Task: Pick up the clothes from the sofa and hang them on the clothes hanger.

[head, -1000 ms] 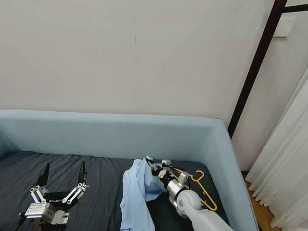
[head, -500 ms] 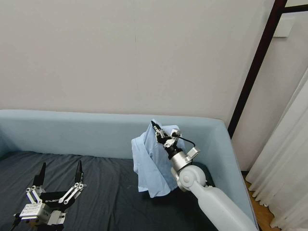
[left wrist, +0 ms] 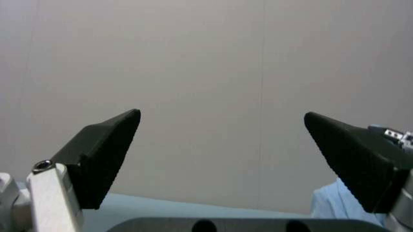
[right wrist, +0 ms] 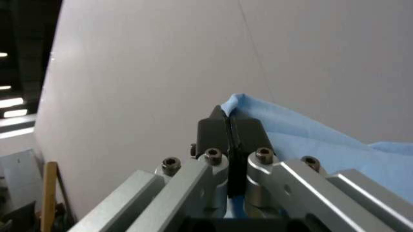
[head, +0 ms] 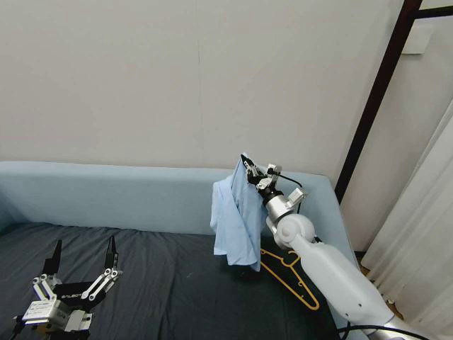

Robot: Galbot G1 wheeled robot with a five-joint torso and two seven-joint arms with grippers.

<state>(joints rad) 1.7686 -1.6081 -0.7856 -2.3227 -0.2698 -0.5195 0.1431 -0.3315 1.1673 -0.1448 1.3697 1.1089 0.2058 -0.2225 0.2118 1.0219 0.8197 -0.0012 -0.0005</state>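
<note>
A light blue shirt (head: 236,219) hangs in the air above the right end of the sofa, in front of the backrest. My right gripper (head: 250,166) is shut on the shirt's top edge, level with the top of the backrest. In the right wrist view the black fingers (right wrist: 229,135) pinch a fold of the blue cloth (right wrist: 303,140) before the white wall. An orange clothes hanger (head: 291,276) lies on the dark seat below the raised arm. My left gripper (head: 79,256) stands open over the seat at the lower left, its fingertips (left wrist: 106,150) pointing up.
The sofa has a pale blue backrest (head: 127,195) and a dark seat cushion (head: 163,283). A dark vertical post (head: 371,99) stands at the right against the wall, with white curtains (head: 425,241) beyond it.
My right gripper has lifted the shirt from the seat up and to the right, to the top of the backrest. The hanger now lies uncovered. The left gripper has risen slightly.
</note>
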